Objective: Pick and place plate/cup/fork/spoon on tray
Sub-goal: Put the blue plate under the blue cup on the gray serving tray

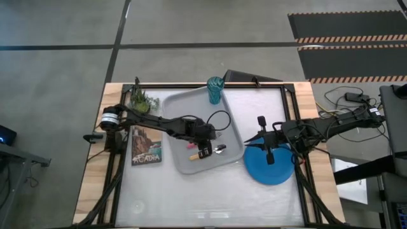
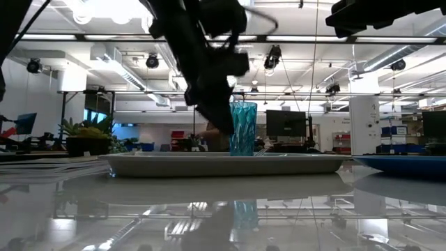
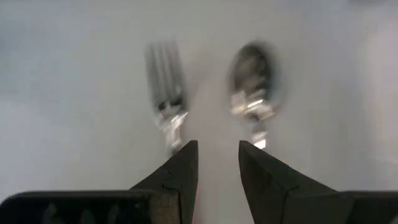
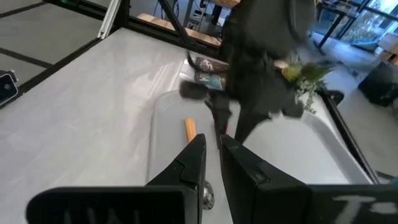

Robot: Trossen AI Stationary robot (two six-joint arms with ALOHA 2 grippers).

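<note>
The grey tray (image 1: 184,105) lies at the table's middle. The teal cup (image 1: 215,90) stands upright on its far edge and also shows in the low view (image 2: 243,128). The pink-handled fork (image 1: 191,146) and the orange-handled spoon (image 1: 194,156) lie side by side on the tray's near part, with their metal heads (image 3: 165,78) (image 3: 252,81) in the left wrist view. My left gripper (image 1: 205,151) is just above their handles, narrowly open, with bare tray in the gap (image 3: 217,155). The blue plate (image 1: 273,168) lies flat on the table to the right of the tray. My right gripper (image 4: 212,152) is shut and empty, above the plate's far left rim.
A book with a picture cover (image 1: 147,146) lies to the left of the tray. A small potted plant (image 1: 143,100) stands at the far left. A dark frame (image 1: 289,95) runs around the table top. Bare table top (image 1: 191,197) lies between the tray and the table's near edge.
</note>
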